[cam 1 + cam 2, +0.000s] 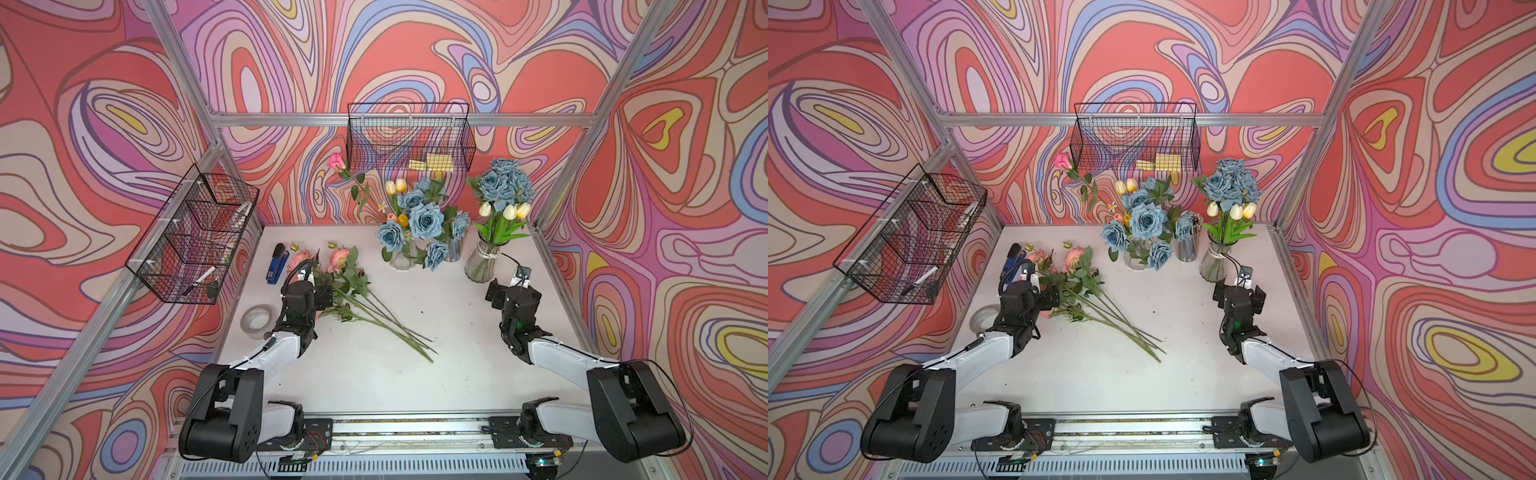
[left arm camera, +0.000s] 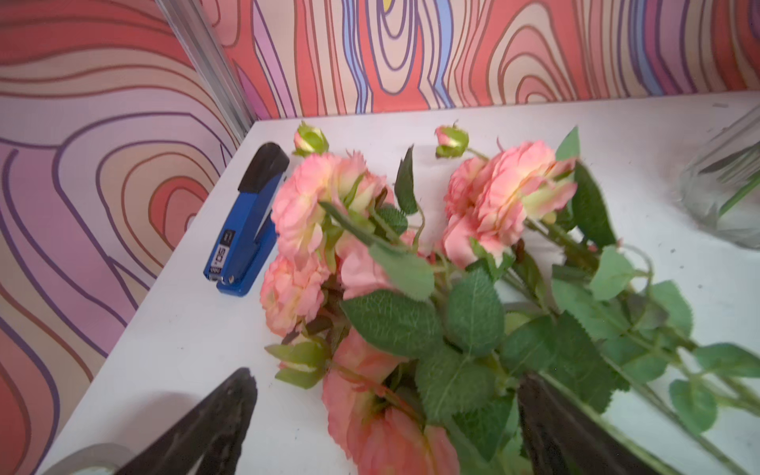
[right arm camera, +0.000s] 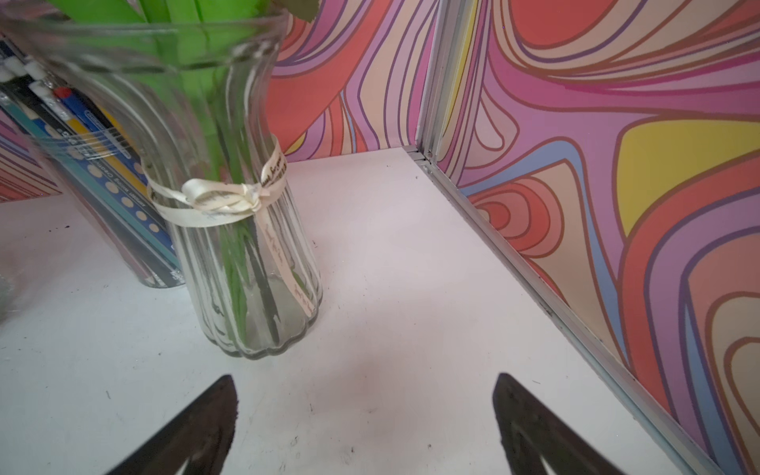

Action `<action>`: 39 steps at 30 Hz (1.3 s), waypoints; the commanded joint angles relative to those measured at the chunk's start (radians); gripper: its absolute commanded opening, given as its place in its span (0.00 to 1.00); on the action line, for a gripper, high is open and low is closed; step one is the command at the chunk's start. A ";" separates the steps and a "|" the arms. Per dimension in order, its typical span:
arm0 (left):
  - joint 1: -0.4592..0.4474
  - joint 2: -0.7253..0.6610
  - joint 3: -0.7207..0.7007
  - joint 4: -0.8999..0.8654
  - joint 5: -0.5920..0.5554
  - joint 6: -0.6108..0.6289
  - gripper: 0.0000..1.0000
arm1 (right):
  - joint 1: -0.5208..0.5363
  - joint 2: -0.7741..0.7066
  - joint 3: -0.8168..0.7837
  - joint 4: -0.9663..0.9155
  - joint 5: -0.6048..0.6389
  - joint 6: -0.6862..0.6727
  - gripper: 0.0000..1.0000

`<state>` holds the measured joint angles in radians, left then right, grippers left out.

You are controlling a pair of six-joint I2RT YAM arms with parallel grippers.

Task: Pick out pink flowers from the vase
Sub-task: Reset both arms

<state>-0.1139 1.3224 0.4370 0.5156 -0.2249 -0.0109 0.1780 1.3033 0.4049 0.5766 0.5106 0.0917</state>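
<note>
- pink flowers (image 2: 510, 197) lie on the desk (image 1: 415, 374); stapler (image 2: 246, 230) just beside them
- left fingers (image 2: 214, 419) apart, straddling their leaves
- right fingers (image 3: 197, 427) apart, well away from them, facing a glass vase (image 3: 246, 267)

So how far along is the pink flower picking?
Done: several pink flowers lie on the table. In hand: nothing; the left gripper hangs open over them, the right gripper open near the ribboned vase. Left: one pink rose leans out of the middle vase.
</note>
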 commanded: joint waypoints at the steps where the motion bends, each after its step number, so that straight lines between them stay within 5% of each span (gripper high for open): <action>1: 0.017 0.039 -0.056 0.188 -0.014 0.017 1.00 | -0.002 0.034 -0.020 0.151 0.000 -0.054 0.98; 20: 0.025 0.168 -0.128 0.452 0.082 0.054 1.00 | -0.002 0.269 -0.126 0.658 -0.139 -0.176 0.98; 39: 0.044 0.220 -0.091 0.434 0.123 0.052 1.00 | -0.021 0.387 -0.108 0.718 -0.202 -0.170 0.98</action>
<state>-0.0895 1.5352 0.3145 0.9588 -0.1337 0.0330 0.1684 1.6722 0.3130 1.2289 0.3305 -0.0875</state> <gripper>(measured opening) 0.996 0.981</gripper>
